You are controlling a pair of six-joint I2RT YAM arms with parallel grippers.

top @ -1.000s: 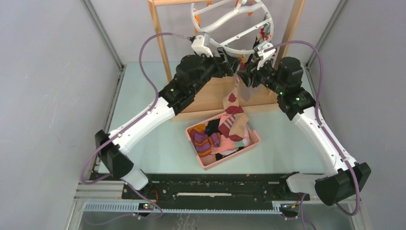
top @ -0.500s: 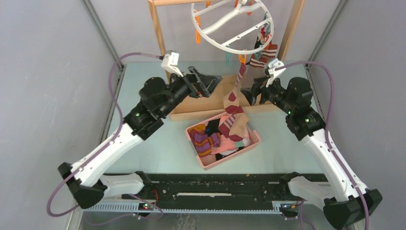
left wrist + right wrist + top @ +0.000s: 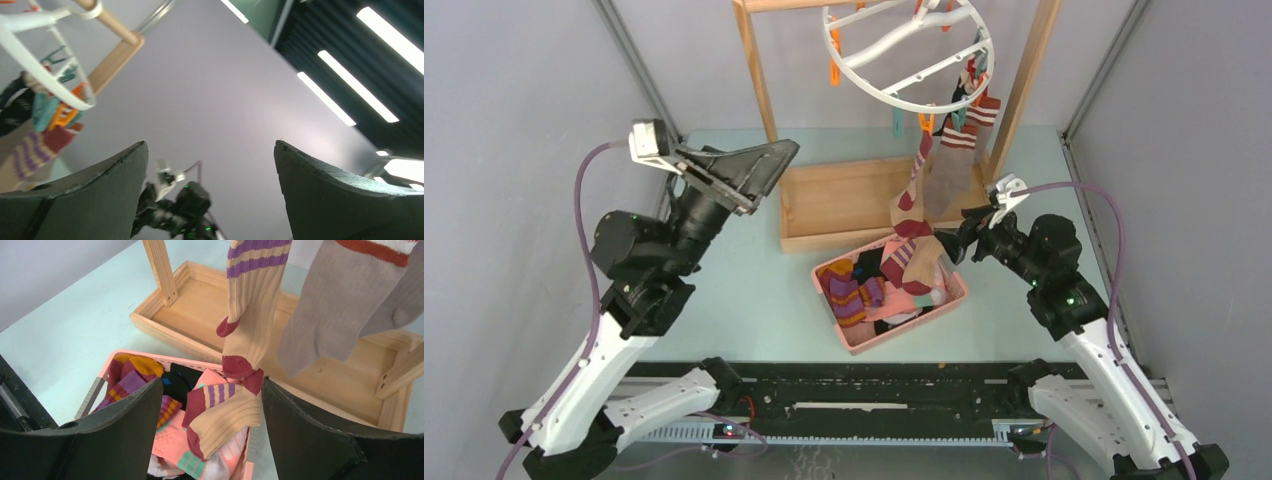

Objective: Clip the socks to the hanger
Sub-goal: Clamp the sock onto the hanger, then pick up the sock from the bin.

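Hovering open and empty, the right pincer (image 3: 212,385) looks down into the pink plastic mesh basket (image 3: 100,377) of heaped socks (image 3: 874,285). Just below its jaws lies a tan sock with purple stripes and maroon toe (image 3: 227,417), bent, its long axis slanting near-left. Of the 2 arms, the right is nearer. The left pincer (image 3: 769,175) gapes upward, empty, well apart. The white plastic ring hanger (image 3: 894,100) hangs above, with clipped socks dangling toes-down.

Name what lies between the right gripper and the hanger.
Clipped socks dangle from the hanger down toward the right gripper; the top view shows it.
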